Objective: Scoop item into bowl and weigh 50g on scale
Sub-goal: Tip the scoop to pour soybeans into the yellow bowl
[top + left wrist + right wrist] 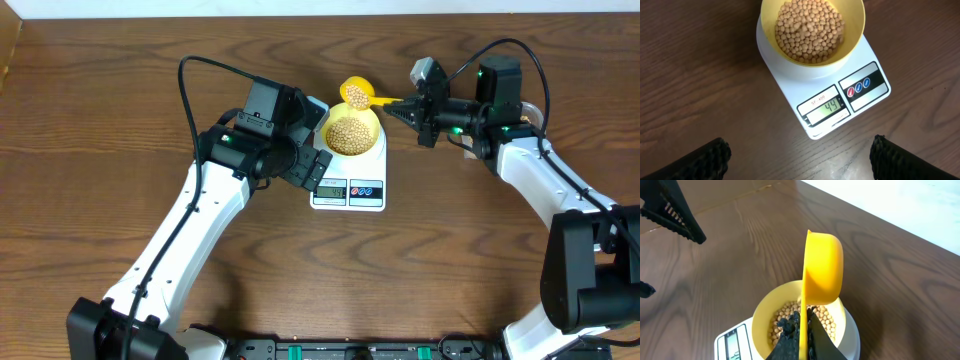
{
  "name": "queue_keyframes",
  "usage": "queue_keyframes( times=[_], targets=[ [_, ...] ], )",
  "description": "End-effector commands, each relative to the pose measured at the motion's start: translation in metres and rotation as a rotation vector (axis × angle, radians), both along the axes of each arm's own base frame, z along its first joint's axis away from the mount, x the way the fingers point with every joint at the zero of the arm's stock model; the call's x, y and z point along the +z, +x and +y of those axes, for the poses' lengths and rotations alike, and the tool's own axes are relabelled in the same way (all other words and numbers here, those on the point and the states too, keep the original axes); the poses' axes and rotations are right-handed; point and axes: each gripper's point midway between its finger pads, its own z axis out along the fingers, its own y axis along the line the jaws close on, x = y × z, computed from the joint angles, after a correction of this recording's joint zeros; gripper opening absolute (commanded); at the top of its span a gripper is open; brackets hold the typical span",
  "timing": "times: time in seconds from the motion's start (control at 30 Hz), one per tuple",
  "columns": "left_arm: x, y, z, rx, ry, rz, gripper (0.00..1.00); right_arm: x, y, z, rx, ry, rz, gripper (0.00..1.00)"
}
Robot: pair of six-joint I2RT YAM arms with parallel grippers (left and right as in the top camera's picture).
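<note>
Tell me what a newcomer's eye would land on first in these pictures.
The pale yellow bowl, full of tan beans, sits on the white scale at mid-table, and the scale's display shows a weight. Over the bowl's far rim, the right tool grips a bright yellow scoop that carries more beans.

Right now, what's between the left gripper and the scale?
Only bare wooden table lies between the open left gripper and the white digital scale; the left wrist view shows it.
</note>
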Motion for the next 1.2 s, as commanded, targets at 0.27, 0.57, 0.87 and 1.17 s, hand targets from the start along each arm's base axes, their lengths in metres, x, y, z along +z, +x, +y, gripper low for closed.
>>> queue_keyframes(
  times=[0.27,0.57,0.87,1.17],
  targets=[
    [0.0050,-0.0006,0.0016,-0.011,0.010,-0.019,0.91,-0.0059,-0.0019,0.0034,0.015,-0.006,0.001,0.01],
    [0.0050,-0.0006,0.0016,-0.011,0.010,-0.019,0.91,-0.0059,-0.0020,0.0034,0.014,-0.006,0.002,0.01],
    [0.0050,-0.0006,0.0016,-0.011,0.010,-0.019,0.91,-0.0068,-0.0026,0.0034,-0.022,0.035,0.118,0.01],
    [0.0050,-0.0006,0.0016,-0.011,0.010,-0.019,0.91,-0.0065,-0.0031,0.0036,-0.049,0.070,0.205,0.01]
  ],
)
